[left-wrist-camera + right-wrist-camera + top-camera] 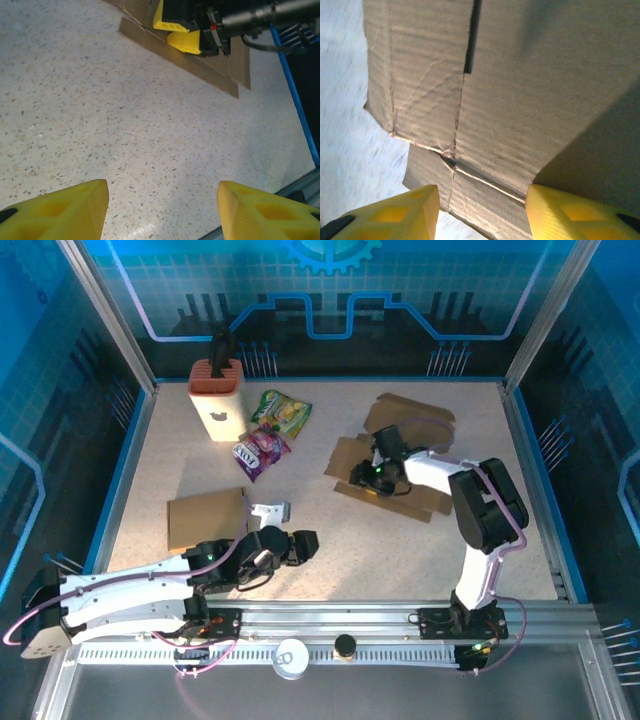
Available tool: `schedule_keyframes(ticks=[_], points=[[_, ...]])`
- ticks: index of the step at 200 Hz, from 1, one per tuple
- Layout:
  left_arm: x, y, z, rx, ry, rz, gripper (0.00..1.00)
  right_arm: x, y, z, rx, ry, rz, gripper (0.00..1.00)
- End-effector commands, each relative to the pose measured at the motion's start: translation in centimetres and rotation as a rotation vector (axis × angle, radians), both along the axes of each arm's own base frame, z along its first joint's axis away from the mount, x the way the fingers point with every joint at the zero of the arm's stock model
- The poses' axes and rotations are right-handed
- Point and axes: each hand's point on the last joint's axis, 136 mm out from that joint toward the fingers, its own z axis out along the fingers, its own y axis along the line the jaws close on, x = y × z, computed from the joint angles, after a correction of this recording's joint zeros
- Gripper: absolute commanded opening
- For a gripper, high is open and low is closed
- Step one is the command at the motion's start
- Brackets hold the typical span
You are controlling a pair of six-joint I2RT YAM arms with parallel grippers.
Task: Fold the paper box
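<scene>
**Box blank lying flat, neither tool has a grip on it**

- Paper box [408, 418]: flattened corrugated blank on the right half of the worktop [400, 550], towards the back. Flaps splayed, nothing folded up yet.
- Right tool [372, 476]: low over the blank's left part, jaws apart, nothing between them. Its wrist view looks straight down on a crease junction [454, 161] and a cut slot [470, 45].
- Left tool [300, 543]: released, empty, over bare worktop, well apart from the blank. A separate folded cardboard box [205, 520] lies just beside it.

Handling, my read:
- Light, thin, and stiff only across the flutes. It should bend cleanly along the scored lines and kink anywhere else.
- Probably slides on the smooth worktop when pushed, so one tool should pin a panel while the other lifts.
- Best hold is a free flap edge near a crease, with a finger worked under it. A flat panel gives nothing to pinch.
- Easy on the clamp force, since corrugate dents.
</scene>
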Motion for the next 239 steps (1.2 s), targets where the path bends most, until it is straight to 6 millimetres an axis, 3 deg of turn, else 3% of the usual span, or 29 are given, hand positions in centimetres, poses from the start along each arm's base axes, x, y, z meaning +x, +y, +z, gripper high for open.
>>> schedule_keyframes(ticks=[1, 27, 43, 71, 106, 111, 152, 201, 239], points=[[0.3, 0.2, -1.6, -0.086, 0.067, 0.084, 0.60, -5.3, 3.4, -1.4, 0.019, 0.075, 0.068, 0.50], [0.6, 0.5, -3.7, -0.126, 0.114, 0.154, 0.60, -8.5, 6.9, -1.4, 0.021, 0.059, 0.139, 0.50], [1.0, 0.9, -4.6, -0.125, 0.139, 0.200, 0.60, -9.9, 7.9, -1.0, 0.026, 0.048, 0.164, 0.50], [2.3, 1.1, -5.9, -0.164, 0.216, 0.265, 0.59, -10.5, 8.5, 2.1, 0.072, -0.042, 0.189, 0.52], [3.5, 1.8, -7.8, -0.258, 0.310, 0.401, 0.59, -9.9, 7.9, 7.3, 0.122, -0.170, 0.175, 0.53], [3.6, 2.1, -8.0, -0.270, 0.317, 0.428, 0.59, -10.4, 7.2, 6.8, 0.109, -0.163, 0.172, 0.53], [4.6, 3.3, -7.7, -0.360, 0.301, 0.556, 0.56, -10.8, 5.1, 9.4, 0.133, -0.245, 0.121, 0.53], [5.8, 2.6, -9.9, -0.474, 0.387, 0.603, 0.53, -11.4, 3.6, 10.1, 0.159, -0.276, 0.080, 0.53], [7.1, 1.9, -10.1, -0.486, 0.368, 0.606, 0.52, -10.1, 2.4, 8.8, 0.151, -0.259, 0.046, 0.54]])
